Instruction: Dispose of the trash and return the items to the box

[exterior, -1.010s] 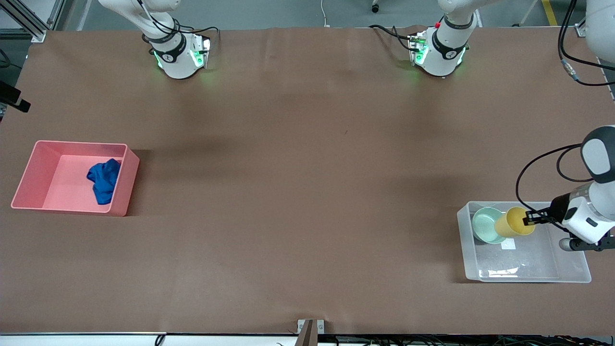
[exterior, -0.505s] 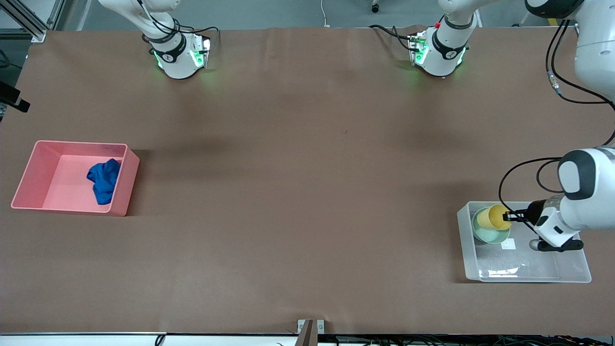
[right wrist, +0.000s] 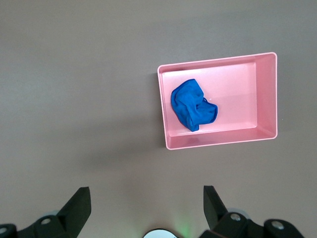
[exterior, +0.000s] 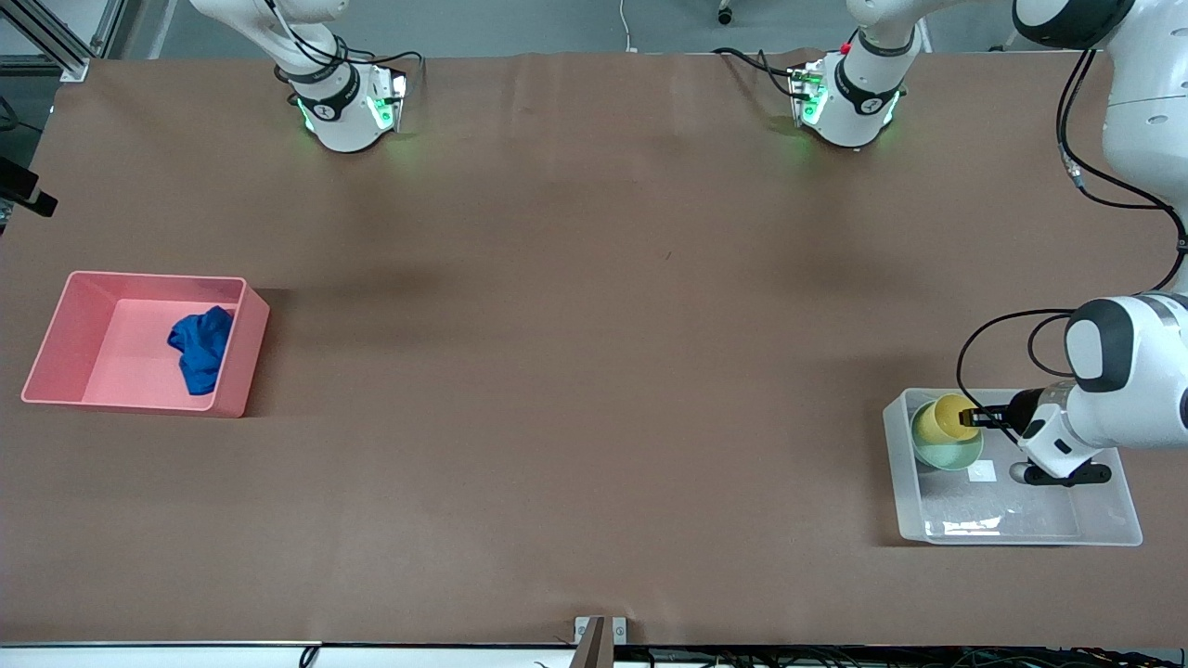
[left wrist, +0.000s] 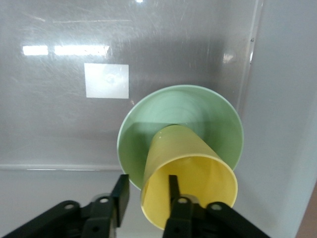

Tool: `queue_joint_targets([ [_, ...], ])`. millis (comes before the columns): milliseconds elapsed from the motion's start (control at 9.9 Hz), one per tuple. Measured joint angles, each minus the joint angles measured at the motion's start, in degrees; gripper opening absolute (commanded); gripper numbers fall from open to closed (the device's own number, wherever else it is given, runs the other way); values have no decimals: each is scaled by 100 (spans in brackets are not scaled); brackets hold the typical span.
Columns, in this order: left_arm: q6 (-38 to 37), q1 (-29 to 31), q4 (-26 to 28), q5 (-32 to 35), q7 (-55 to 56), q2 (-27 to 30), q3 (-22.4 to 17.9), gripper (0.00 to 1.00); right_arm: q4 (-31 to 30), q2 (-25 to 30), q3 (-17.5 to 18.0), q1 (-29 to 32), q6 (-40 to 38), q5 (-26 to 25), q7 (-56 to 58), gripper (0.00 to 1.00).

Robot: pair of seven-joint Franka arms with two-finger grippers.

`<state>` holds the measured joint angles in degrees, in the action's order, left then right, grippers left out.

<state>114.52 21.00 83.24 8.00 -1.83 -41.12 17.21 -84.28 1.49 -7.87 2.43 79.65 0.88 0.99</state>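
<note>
Left tool (exterior: 972,417) releases yellow cup (exterior: 949,417) in green bowl (exterior: 949,453), inside clear box (exterior: 1109,529).

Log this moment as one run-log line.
left gripper: opening, releasing yellow cup into green bowl in clear box | right gripper: open, waiting | blue rag: in pink bin
</note>
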Motion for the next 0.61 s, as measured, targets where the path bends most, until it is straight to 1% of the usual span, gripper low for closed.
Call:
queue_joint_targets([
  [101,8,2,-172,7,-2,132,41,100,-1,0,0,1,0,0,0,100],
  [202,-10,-6,-322,11,-24,430,93,100,-2,0,1,2,0,0,0,100],
  [505,-428,-15,-430,13,-206,1814,353,100,-4,0,2,7,0,0,1,100],
  [606,-672,-21,-433,-28,-243,2189,446,100,-4,0,2,8,0,0,1,100],
])
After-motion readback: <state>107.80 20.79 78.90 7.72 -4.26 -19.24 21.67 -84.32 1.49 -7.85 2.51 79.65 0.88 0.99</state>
